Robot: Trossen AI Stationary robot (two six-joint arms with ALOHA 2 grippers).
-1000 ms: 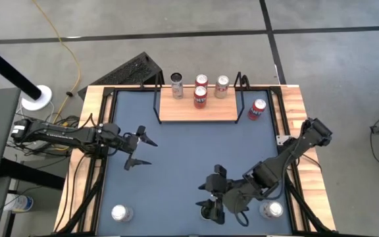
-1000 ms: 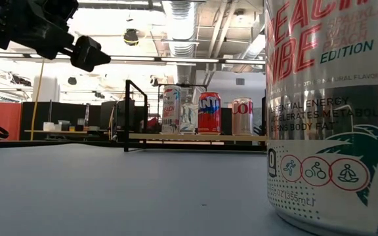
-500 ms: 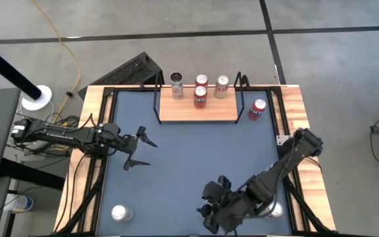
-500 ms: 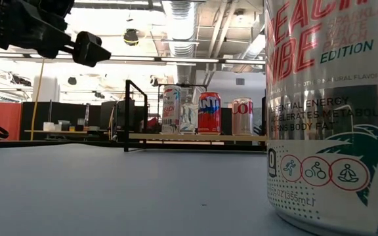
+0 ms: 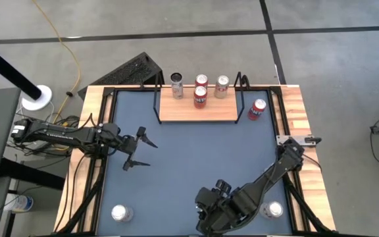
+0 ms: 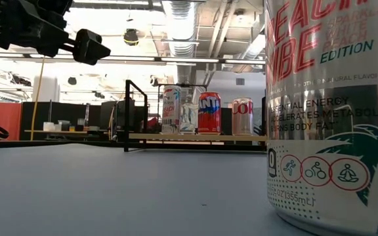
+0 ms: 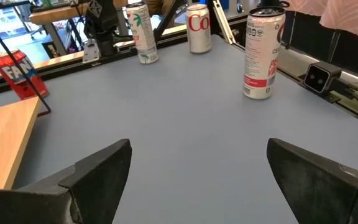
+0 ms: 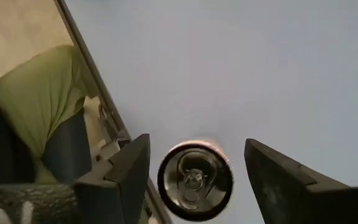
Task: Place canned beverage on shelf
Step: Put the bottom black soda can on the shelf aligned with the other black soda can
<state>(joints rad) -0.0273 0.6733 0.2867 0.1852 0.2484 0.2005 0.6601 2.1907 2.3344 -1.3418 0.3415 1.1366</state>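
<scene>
ok so the can being gone for is standing upright on the table, right at the near edge around the middle. in the high view it's being hidden by the arm, so the right wrist view is what's being relied on here. its long axis is running straight up, and its round top with the tab is being looked down on squarely.

the right pincer is being held directly above it, pointing down. its two fingers are being kept apart, one on each side of the can's top with a gap showing on both sides. so it's open and nothing is being gripped yet. my guess is that a straight drop and a squeeze are being set up.

the shelf is sitting well apart, at the far side of the table, so a long carry away from the near edge is being called for.

the left pincer is being parked wide open and empty over the left middle of the table. it's nearer the shelf but nowhere near this can.

count: four cans are being stored on the shelf already, one red can is standing just beside its right end, and two more cans are waiting at the near corners. with the target and one more by the right arm, hidden from the high view, that's nine.
</scene>
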